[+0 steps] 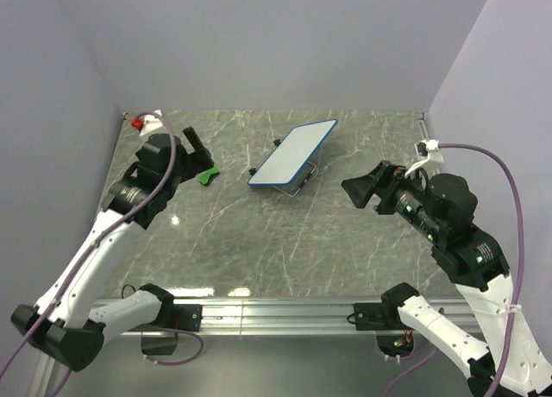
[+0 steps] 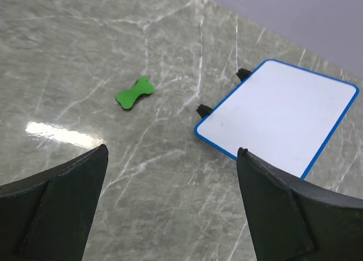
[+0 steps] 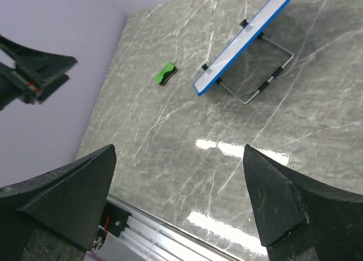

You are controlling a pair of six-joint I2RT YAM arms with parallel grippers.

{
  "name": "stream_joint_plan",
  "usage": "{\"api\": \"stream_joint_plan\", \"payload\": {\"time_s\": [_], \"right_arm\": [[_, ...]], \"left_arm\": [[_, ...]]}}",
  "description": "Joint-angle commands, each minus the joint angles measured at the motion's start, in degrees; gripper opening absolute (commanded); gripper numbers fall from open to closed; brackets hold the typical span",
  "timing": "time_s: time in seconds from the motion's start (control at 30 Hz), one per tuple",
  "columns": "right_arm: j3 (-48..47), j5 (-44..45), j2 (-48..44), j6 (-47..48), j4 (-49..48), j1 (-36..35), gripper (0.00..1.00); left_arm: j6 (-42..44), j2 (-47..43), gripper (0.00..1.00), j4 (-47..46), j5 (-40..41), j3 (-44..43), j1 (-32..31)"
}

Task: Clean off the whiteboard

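Observation:
The whiteboard (image 1: 293, 153) stands tilted on its stand at the back middle of the marble table, blue-rimmed, and its face (image 2: 283, 116) shows plain white. The right wrist view catches the whiteboard (image 3: 249, 37) from its back edge. A small green eraser (image 1: 208, 176) lies on the table left of it, also visible as the eraser (image 2: 135, 93) and the eraser (image 3: 165, 74). My left gripper (image 1: 197, 155) hovers high above the table, open and empty (image 2: 173, 150). My right gripper (image 1: 362, 188) is right of the board, open and empty (image 3: 178, 148).
The board's wire stand (image 3: 266, 74) sticks out behind it. A red item (image 1: 138, 121) sits in the back left corner. An aluminium rail (image 1: 259, 311) runs along the near edge. Walls close in the left, back and right sides.

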State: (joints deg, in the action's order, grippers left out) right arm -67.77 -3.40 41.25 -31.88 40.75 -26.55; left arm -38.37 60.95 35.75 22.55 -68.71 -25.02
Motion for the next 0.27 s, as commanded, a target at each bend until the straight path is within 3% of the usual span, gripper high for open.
{"api": "stream_joint_plan", "payload": {"time_s": [0.0,0.23], "right_arm": [[3.1,0.7,-2.1,1.4,-2.1,-0.6,1.0],[4.5,-0.4,-4.8,2.1,-0.2,-1.2,1.0]], "left_arm": [[-1.1,-3.1,0.99,3.2,5.1,-1.2,-0.4],[0.4,-3.9,1.0,7.6,9.8,-2.2,-0.4]]}}
